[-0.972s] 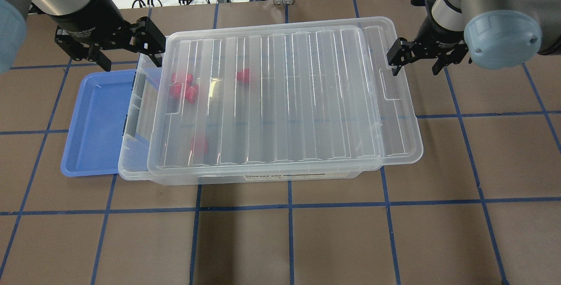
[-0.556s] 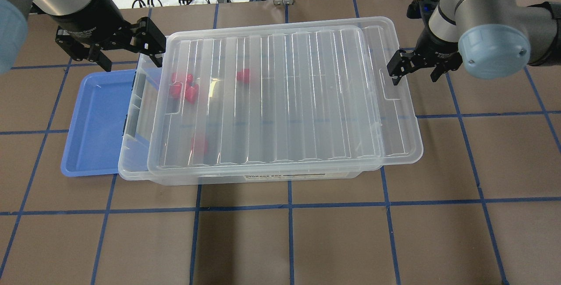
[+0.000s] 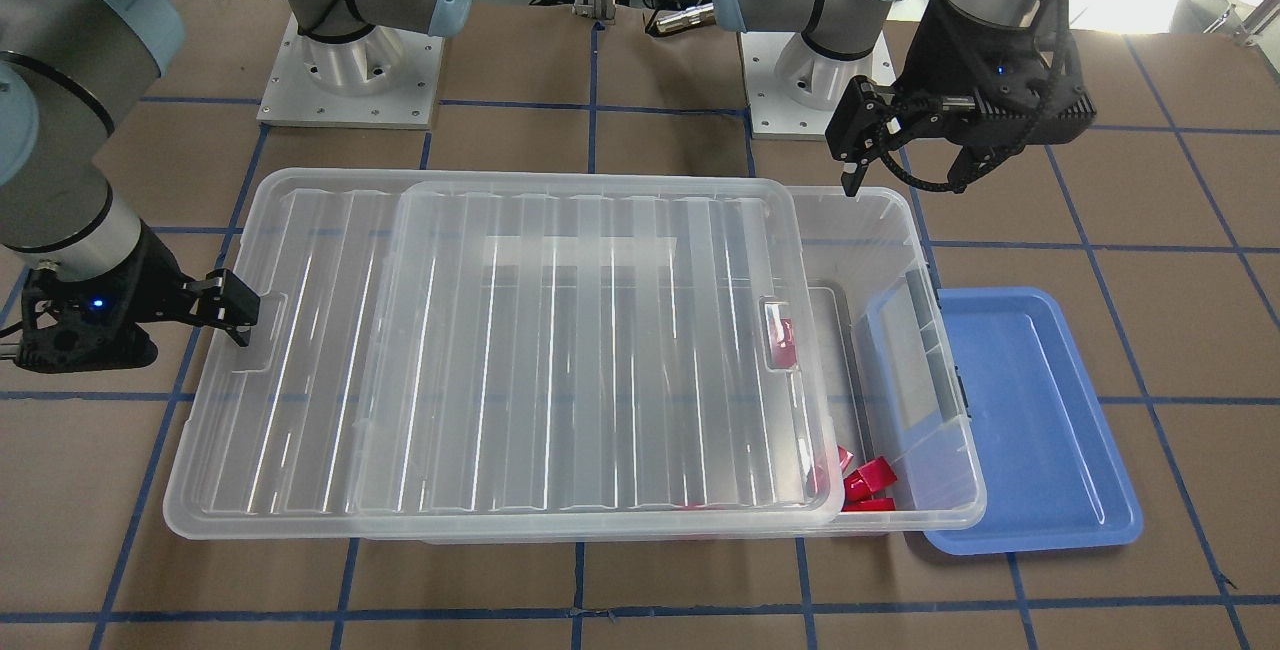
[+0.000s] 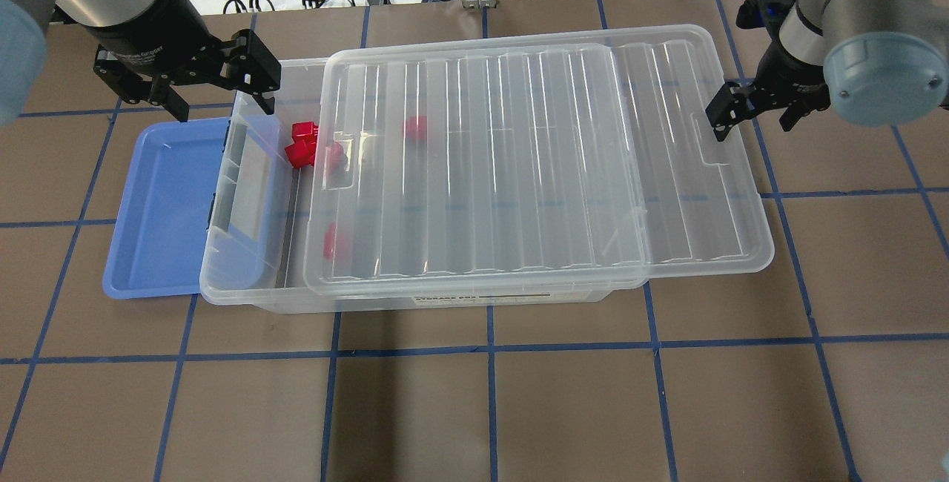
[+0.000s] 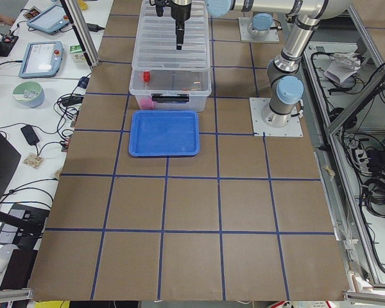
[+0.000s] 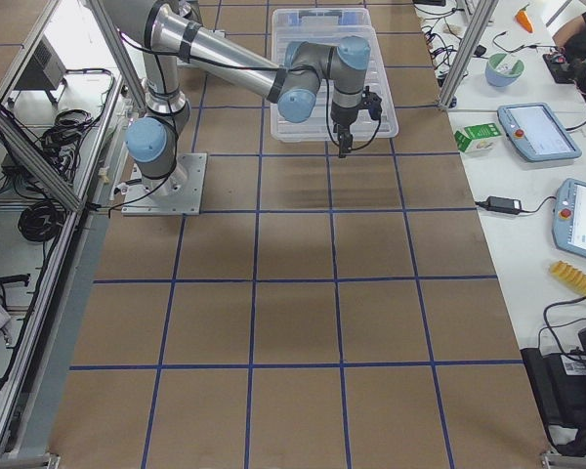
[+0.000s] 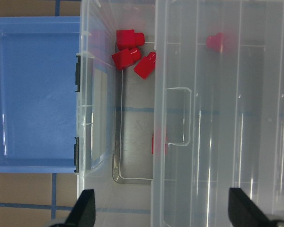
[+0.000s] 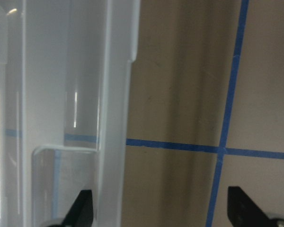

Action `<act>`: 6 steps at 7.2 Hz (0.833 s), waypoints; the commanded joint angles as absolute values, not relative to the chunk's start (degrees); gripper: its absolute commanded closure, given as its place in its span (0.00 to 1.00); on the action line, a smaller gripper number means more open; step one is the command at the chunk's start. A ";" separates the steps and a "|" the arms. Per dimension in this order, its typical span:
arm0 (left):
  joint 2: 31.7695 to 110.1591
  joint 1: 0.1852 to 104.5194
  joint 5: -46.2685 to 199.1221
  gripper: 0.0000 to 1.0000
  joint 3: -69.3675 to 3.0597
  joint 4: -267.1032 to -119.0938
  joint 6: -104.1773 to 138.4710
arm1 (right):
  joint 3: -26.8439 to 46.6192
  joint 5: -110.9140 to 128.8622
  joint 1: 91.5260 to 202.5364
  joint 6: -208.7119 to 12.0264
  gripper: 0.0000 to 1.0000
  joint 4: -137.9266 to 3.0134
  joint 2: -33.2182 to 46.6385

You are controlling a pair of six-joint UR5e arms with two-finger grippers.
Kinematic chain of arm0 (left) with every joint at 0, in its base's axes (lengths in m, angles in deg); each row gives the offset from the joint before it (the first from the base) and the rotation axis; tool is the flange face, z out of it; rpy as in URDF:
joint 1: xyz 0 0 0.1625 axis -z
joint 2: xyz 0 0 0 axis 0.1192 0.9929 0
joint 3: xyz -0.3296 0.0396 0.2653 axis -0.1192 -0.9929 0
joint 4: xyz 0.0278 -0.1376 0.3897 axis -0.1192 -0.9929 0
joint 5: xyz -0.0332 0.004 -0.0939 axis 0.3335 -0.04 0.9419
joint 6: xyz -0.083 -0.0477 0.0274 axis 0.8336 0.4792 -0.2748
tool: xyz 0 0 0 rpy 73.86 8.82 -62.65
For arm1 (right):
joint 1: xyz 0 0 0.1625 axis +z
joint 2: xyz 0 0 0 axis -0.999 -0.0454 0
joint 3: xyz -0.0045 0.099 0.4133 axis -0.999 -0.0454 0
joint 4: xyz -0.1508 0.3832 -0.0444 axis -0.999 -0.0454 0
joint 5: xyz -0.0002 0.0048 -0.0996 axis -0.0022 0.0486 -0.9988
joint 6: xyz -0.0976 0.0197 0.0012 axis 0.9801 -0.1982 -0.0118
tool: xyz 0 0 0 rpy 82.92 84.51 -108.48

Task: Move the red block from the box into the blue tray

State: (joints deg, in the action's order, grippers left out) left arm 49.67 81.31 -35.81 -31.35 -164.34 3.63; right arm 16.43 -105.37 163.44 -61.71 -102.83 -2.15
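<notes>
**My left gripper (image 4: 220, 96), spread, over the box (image 4: 222, 278)**

The red block (image 7: 127, 57) lies below it in the uncovered corner, among others. The blue tray (image 4: 159, 208) sits just beside that end. Farther off, my right gripper (image 4: 750, 117), also spread, straddles the lid's (image 4: 519, 170) rim.

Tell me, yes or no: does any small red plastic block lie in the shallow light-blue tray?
No, the light-blue tray shows a bare floor; the red blocks sit inside the large clear plastic bin.
</notes>
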 commanded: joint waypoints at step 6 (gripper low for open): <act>49.70 81.31 -35.81 0.00 -31.31 -164.18 3.65 | 16.30 -105.45 157.54 -54.95 0.00 -104.09 -2.23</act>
